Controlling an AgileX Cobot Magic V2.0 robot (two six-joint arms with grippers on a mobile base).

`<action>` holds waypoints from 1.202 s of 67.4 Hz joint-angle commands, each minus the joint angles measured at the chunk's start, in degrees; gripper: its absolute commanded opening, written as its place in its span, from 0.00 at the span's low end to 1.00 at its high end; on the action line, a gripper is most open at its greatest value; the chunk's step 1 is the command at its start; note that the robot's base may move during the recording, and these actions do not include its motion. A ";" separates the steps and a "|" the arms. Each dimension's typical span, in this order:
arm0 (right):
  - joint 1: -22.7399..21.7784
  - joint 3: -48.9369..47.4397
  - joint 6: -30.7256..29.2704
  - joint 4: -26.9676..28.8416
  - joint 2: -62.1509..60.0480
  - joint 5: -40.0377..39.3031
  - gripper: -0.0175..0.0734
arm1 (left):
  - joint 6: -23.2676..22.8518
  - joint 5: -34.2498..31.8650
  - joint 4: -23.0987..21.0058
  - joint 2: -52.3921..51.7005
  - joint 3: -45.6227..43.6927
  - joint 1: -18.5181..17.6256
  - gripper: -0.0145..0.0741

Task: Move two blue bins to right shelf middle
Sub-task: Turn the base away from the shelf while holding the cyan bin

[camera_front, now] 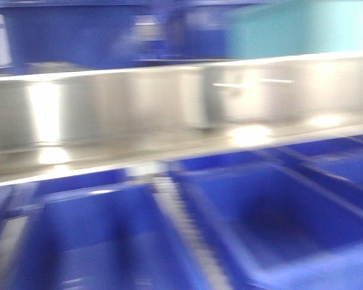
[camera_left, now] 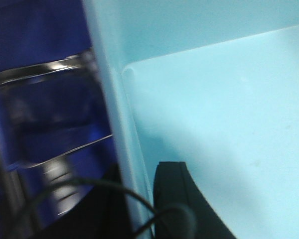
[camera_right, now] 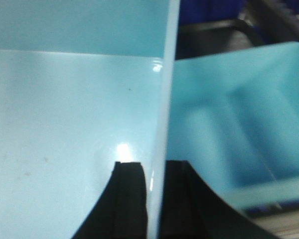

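Front view, blurred throughout: broad steel rail of the right shelf middle (camera_front: pixel 169 103) across the full width, rising slightly to the right. Dark blue bins (camera_front: pixel 278 223) below it, more behind its top edge at left. Pale blue bin (camera_front: pixel 296 27) above the rail at upper right. Neither gripper visible here. Resting on the tier or held clear of it: cannot tell.

Left wrist view only: left gripper (camera_left: pixel 139 172) clamped on the pale blue bin's left wall, one black finger (camera_left: pixel 177 199) inside, the other outside. Thin cable (camera_left: pixel 114 186) looped across both. Dark blue bins and steel rails (camera_left: pixel 45 67) just beyond the wall at left.

Right wrist view only: right gripper (camera_right: pixel 157 167) clenched on the bin's right wall, fingers tight against either face. Second pale bin (camera_right: pixel 229 119) just beside, on the outer side, seen in no other view.

Open side of the bin towards both wrist cameras. Gripped walls running straight away from the fingers. Visible face in the front view lying along the rail. True long axis: cannot tell, ends cut off by the frame.
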 commanded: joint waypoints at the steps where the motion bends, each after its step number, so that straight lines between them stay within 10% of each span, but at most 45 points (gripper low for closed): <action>1: -0.21 -0.49 -0.55 -0.67 -0.54 -3.81 0.03 | 0.80 -1.76 -1.97 -1.10 -0.79 -0.42 0.04; 81: -0.21 -0.49 -0.55 -0.67 -0.54 -3.81 0.03 | 0.80 -1.76 -1.97 -1.10 -0.79 -0.42 0.04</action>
